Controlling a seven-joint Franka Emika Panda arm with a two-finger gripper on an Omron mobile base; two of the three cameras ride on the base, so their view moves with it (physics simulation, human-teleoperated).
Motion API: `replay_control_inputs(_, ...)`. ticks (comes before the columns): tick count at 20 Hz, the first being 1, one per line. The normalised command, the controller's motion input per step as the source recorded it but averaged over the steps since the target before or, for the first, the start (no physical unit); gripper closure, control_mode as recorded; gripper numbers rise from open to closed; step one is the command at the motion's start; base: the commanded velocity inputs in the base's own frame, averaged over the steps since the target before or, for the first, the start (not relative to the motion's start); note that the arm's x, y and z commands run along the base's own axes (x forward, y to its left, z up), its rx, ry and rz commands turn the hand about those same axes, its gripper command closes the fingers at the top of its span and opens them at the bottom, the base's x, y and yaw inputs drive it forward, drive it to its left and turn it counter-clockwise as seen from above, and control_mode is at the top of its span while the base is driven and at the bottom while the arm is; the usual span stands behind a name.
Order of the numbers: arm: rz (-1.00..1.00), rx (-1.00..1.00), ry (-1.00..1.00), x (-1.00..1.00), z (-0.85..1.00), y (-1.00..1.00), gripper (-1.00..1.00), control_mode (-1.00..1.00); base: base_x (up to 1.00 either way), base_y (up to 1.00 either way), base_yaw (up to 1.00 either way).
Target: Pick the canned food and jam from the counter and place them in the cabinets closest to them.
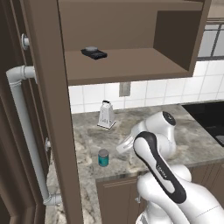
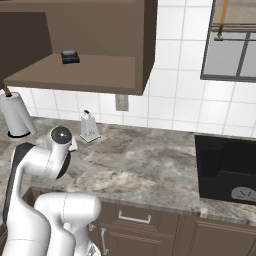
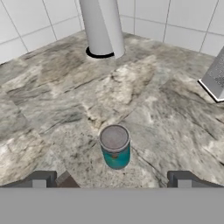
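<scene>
The canned food (image 3: 114, 146) is a small teal can with a silvery top, standing upright on the marbled counter (image 3: 52, 100). My gripper (image 3: 113, 180) is open just short of it, with one dark fingertip (image 3: 41, 179) on each side of the can and nothing held. In the left base view the canned food (image 1: 103, 157) stands near the counter's front edge, left of my bent arm. Above it, the open cabinet (image 1: 131, 65) shows its brown shelf, and the same cabinet (image 2: 90, 75) appears in the right base view. The jam is out of view.
A metal grater (image 1: 106, 114) stands by the tiled wall behind the can. A paper towel roll (image 2: 17, 115) is upright at the counter's left end. A dark flat object (image 1: 94, 53) lies on the cabinet shelf. A black sink (image 2: 227, 170) lies at the right.
</scene>
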Motion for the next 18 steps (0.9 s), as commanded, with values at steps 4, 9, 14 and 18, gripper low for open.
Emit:
replay_control_inputs(4, 0.05, 0.01, -0.06, 0.04, -0.27, 0.0, -1.0, -1.0, 0.0, 0.0, 0.0)
replay_control_inputs(9, 0.01, -0.01, -0.01, 0.04, -0.25, 0.07, -1.0, -1.0, 0.0, 0.0, 0.0)
replay_control_inputs(14, -0.02, -0.05, 0.0, 0.15, -0.14, 0.15, -1.0, -1.0, 0.0, 0.0, 0.0)
replay_control_inputs(18, -0.04, -0.08, 0.0, 0.19, -0.13, 0.21, -1.0, -1.0, 0.0, 0.0, 0.0)
